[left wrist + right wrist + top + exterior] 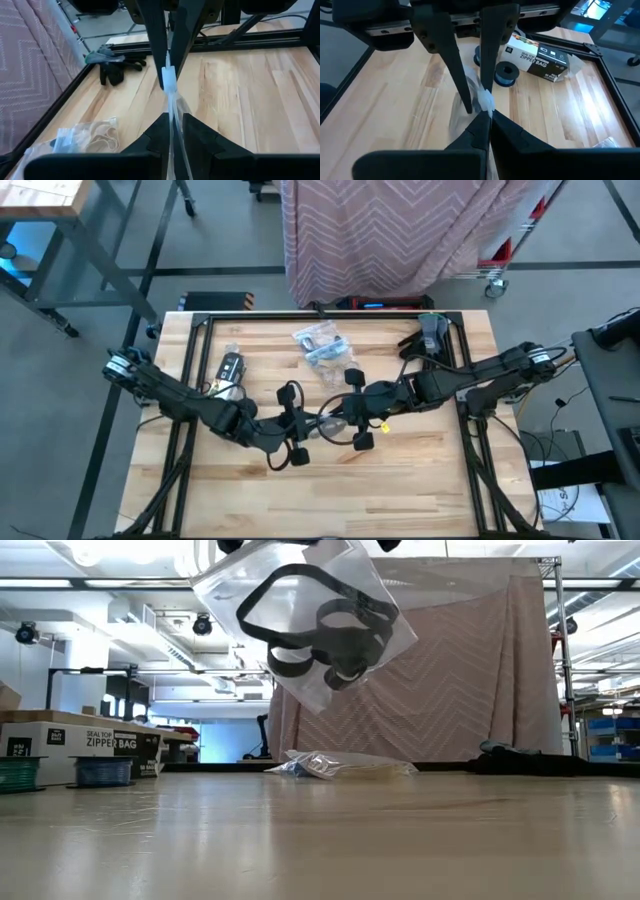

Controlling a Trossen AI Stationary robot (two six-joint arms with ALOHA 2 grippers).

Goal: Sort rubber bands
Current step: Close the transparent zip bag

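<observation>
A clear plastic bag (pixel 310 620) with black rubber bands (pixel 322 632) inside hangs high above the table's middle. My right gripper holds it by its top edge. My left gripper (pixel 316 424) reaches in from the table's left and my right gripper (pixel 336 418) from the right; they meet tip to tip, the right shut on the bag, the left slightly open around it. In the left wrist view the bag's edge (pixel 173 107) runs edge-on from my left gripper (pixel 173 120) up to the right arm's fingers (pixel 156 45). A second clear bag (pixel 322 345) with tan rubber bands lies on the table's far middle. My left gripper has the bag's top edge (pixel 173 111) between its two slightly open fingers, coming from the table's left and slanting a little downward. The bag hangs below, clear of the table. My right gripper pinches the same top edge at its white closure piece (pixel 485 101), between its two fingers. It comes from the table's right, slanting down. The bag hangs tilted below the fingers, lifted clear.
Dark gloves (pixel 432 335) lie at the far right corner. A zipper-bag box (pixel 540 57) and a dark blue roll (pixel 506 74) sit at the left side. A black frame (pixel 330 313) borders the table.
</observation>
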